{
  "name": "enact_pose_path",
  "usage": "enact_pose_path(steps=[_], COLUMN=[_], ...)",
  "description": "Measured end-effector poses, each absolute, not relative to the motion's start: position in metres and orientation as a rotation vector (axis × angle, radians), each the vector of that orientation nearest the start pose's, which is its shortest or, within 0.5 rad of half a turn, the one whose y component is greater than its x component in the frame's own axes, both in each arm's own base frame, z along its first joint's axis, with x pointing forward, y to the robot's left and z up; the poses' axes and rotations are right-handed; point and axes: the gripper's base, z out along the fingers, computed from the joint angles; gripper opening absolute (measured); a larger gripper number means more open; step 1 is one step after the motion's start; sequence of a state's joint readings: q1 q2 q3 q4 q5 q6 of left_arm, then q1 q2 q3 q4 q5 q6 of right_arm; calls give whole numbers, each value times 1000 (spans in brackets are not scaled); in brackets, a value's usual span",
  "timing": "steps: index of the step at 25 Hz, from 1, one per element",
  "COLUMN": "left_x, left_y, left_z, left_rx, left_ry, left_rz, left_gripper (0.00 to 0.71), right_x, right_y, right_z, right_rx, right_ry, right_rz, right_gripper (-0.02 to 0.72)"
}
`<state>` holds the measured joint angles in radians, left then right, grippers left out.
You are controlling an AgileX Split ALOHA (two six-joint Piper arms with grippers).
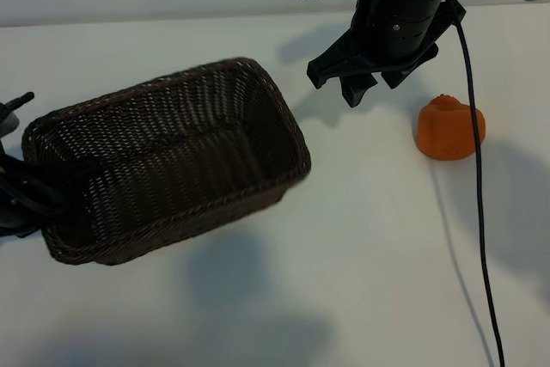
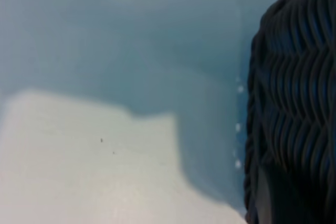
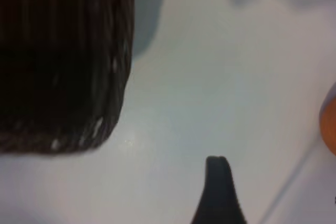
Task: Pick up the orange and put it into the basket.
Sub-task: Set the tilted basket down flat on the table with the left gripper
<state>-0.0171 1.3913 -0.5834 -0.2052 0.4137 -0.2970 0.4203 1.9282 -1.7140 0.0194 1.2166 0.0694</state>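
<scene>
At the far left I see my left gripper (image 1: 34,191) pinching the near short wall of the basket (image 1: 172,156), its dark fingers closed over the braided rim. The basket is tilted, its held end lifted off the table (image 1: 284,298) and throwing a soft shadow underneath. It is dark-brown wicker, rectangular with rounded corners, and I see nothing inside it but its own woven floor. In the left wrist view the weave fills one edge of the picture, with bare table beside it.

Further right, my right gripper (image 1: 361,83) hangs above the table between the basket and the orange (image 1: 451,128), pointing down, fingers spread with nothing between them. The orange sits on the table just right of that gripper, apart from it and well outside the basket. A black cable (image 1: 481,238) drops from the right arm past the orange.

The table is plain white, with a pale wall behind. I can read no writing anywhere.
</scene>
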Motion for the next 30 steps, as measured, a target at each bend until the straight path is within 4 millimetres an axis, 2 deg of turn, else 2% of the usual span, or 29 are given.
enact_pose_path(steps=[8,15,21,24,30], left_x=[229,231,233,240,272], left_y=[-3,-10,-11,-10,-10], left_z=[200,203,205,212,230], left_rx=[-468,-396,-331,-284,-221], left_ry=[2671,2661,2649,2625,2584], left_rz=[-260,-351,-347,-338,-335], left_gripper=[151,151,150,150,148], right_x=[371,371,370,370,370], right_y=[168,168,170,170,170], right_z=[275,275,275,275,275], right_rx=[-503,-502,-494,-493,-493], right_ry=[2881,2882,2887,2888,2888], right_rz=[113,116,151,153,153], right_gripper=[500,500,500,500,500])
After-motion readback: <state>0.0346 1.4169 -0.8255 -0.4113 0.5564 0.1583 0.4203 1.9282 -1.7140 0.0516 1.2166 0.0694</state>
